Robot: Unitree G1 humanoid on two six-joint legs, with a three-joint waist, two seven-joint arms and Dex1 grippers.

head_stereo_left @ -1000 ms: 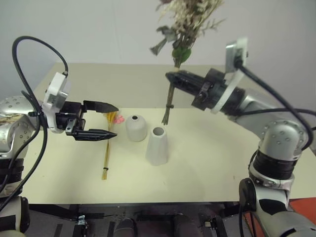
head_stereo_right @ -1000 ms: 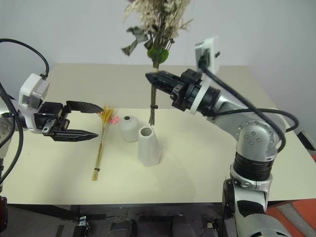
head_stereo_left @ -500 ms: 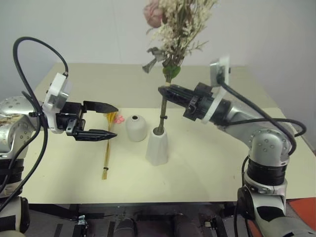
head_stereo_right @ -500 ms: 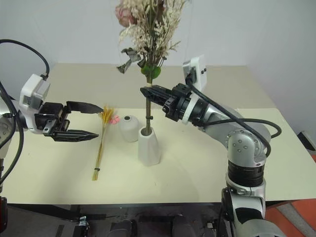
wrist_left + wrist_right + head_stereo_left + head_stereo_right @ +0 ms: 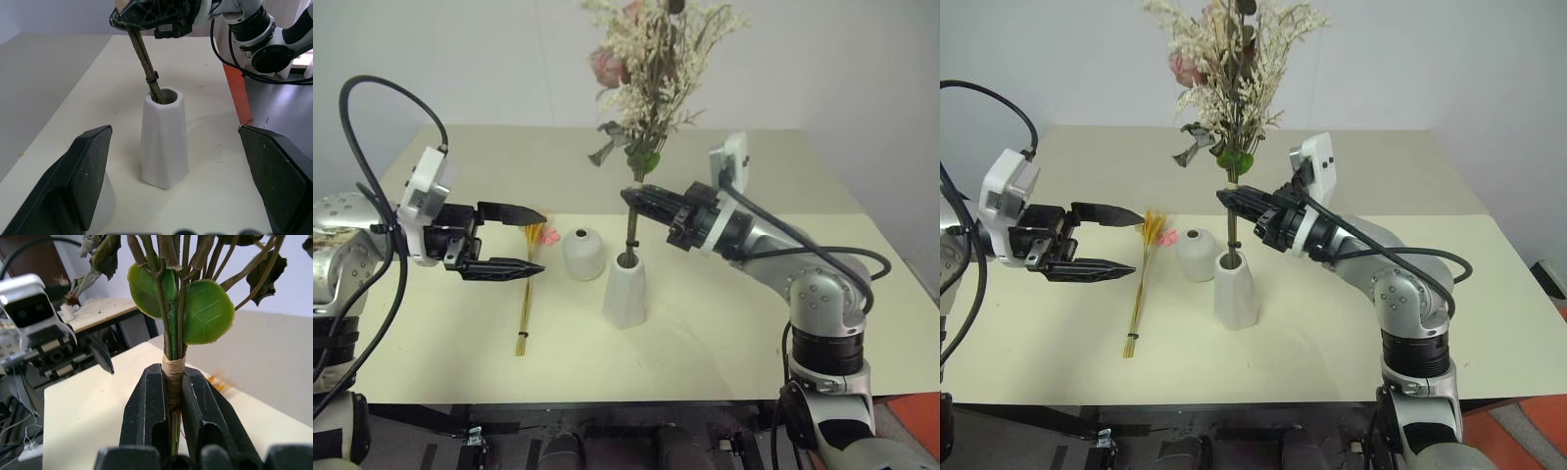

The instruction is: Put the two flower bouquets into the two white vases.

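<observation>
First bouquet entering the tall vase; second bouquet not yet handled.

The right tool [image 5: 634,195] was pinched on the stems of the white bouquet [image 5: 651,69], whose stem ends sat in the mouth of the tall vase [image 5: 626,291]. The left tool [image 5: 530,240], spread wide, hovered over the straw bouquet [image 5: 524,294] lying on the surface [image 5: 724,333] beside the empty short vase [image 5: 583,254].

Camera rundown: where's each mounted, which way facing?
Eye views: head stereo pair, looking down over the table, both arms showing.
Left wrist view: looks between the open left end effector fingers at the tall vase.
Right wrist view: looks along the right end effector, shut on the cream bouquet.
Shared: bouquet stems in the tall vase.
</observation>
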